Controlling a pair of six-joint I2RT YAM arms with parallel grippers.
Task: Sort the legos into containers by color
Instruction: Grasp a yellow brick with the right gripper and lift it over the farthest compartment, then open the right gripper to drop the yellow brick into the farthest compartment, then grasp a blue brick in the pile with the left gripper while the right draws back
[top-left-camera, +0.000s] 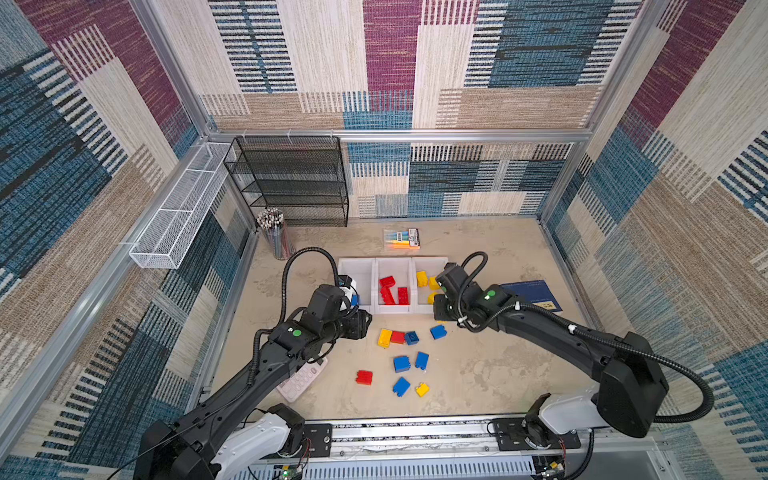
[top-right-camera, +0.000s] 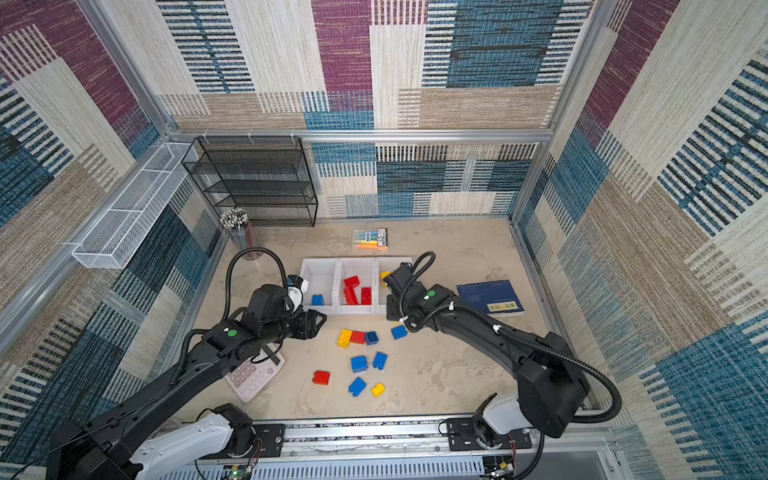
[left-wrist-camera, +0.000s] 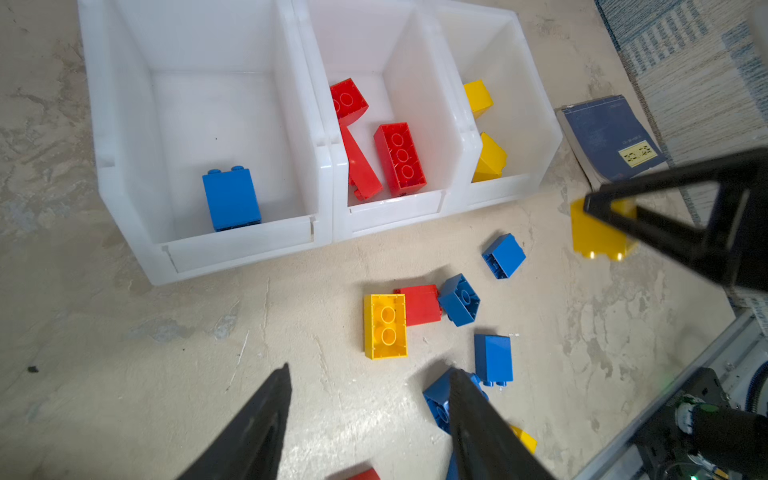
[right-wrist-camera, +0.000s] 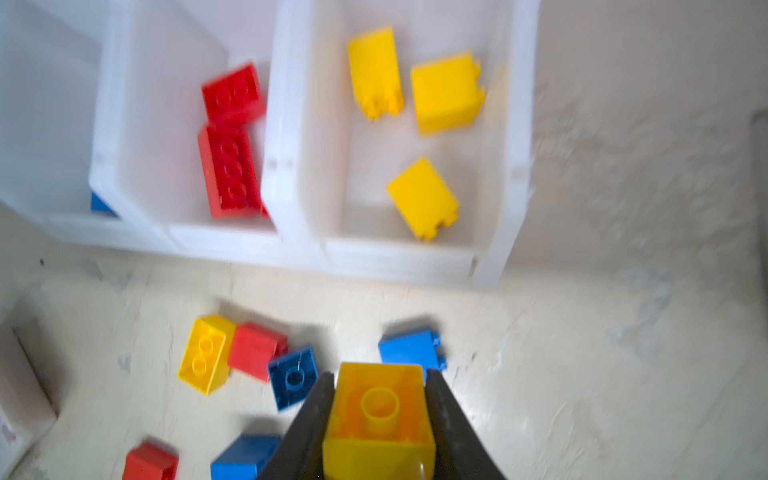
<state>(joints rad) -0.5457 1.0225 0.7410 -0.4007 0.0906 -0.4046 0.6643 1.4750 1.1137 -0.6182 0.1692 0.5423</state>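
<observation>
R tool (right-wrist-camera: 379, 374) is clamped on a glossy yellow brick (right-wrist-camera: 379, 419), flat sides pinched, hollow underside w/ round tube facing the cam. Just ahead of it: three smooth white plastic bins (right-wrist-camera: 399, 262), low front walls; nearest holds three more yellow ones. L tool (left-wrist-camera: 370, 370) gapes, nothing btwn its dark tapered jaws; loose studded bricks (left-wrist-camera: 384, 326) lie just beyond its tips on the mottled beige desk (left-wrist-camera: 124, 353).

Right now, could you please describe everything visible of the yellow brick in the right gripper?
The yellow brick is a small glossy plastic block, squarish, its hollow underside with one round tube toward the wrist camera. The right gripper is shut on two opposite sides. It is in front of the bin holding yellow bricks.
</observation>
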